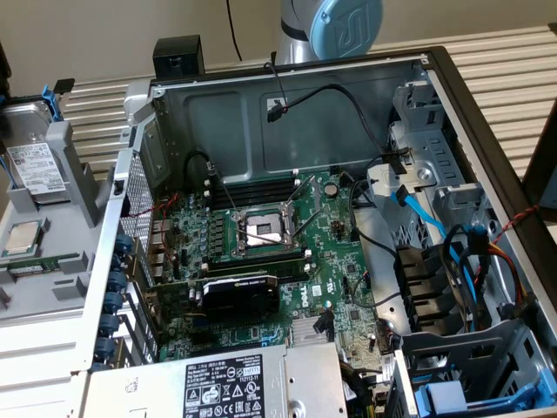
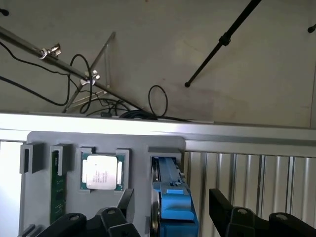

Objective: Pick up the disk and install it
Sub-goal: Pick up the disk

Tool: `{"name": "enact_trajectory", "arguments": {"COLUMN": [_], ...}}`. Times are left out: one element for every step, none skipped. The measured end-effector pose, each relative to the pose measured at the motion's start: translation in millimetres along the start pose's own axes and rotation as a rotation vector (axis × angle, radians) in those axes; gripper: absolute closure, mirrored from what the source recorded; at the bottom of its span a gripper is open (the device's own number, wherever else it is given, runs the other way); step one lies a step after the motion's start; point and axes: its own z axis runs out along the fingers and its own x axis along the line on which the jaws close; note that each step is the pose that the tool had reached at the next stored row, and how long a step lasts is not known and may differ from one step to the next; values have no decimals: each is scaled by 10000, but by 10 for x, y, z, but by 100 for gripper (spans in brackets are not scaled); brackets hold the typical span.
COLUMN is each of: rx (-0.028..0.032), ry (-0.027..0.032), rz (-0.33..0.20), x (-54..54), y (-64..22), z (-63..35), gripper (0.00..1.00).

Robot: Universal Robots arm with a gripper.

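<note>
The disk (image 1: 35, 165) stands on edge in a slot of a grey holder (image 1: 74, 170) at the exterior view's left, outside the computer case (image 1: 487, 131). Its white label faces out and its blue frame pokes up above the holder. In the wrist view the disk (image 2: 173, 200) is seen edge-on, blue frame on top with a thin silver side next to it, seated in the holder (image 2: 39, 148).

The gripper (image 2: 171, 193) is spread wide and holds nothing. Its 2 black fingers (image 2: 123, 210) show one on each side of the disk, with a clear gap between each finger and the blue frame. How far above the disk they are cannot be told.

In other slots of the holder sit a square processor chip (image 2: 102, 172) and, just beyond it, a green memory stick (image 2: 58, 185) on edge. The exterior view shows the same chip (image 1: 22, 239) lying flat near the disk. The holder rests on a ribbed metal table (image 2: 247, 182).

The case lies open, showing a green circuit board (image 1: 339, 261) with a black card (image 1: 239, 292) plugged in. A grey power supply (image 1: 235, 383) sits at the near edge, and another blue carrier (image 1: 461, 396) sits at the near corner on the exterior view's right. A blue joint of the arm (image 1: 344, 26) shows behind the case.
</note>
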Motion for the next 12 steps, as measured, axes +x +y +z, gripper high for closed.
{"name": "enact_trajectory", "arguments": {"rx": [1, 2, 3, 4, 5, 4, 2, 3, 2, 3, 2, 2], "ry": [0, 0, -1, -1, -1, -1, 0, 0, -1, -1, 0, -1], "rz": [-1, -1, 0, 0, 1, 3, 5, 6, 7, 7, 11, 15], "x": [0, 0, 0, -1, -3, -8, -12, -15, -15, -15, -17, -21], "y": [0, 0, 1, 3, 5, 7, 10, 11, 12, 11, 12, 16], "z": [1, 1, 2, 2, 3, 2, 2, 2, 1, 2, 2, 2], "gripper": [29, 29, 29, 29, 29, 29, 29, 32, 32, 39, 39, 39]}}
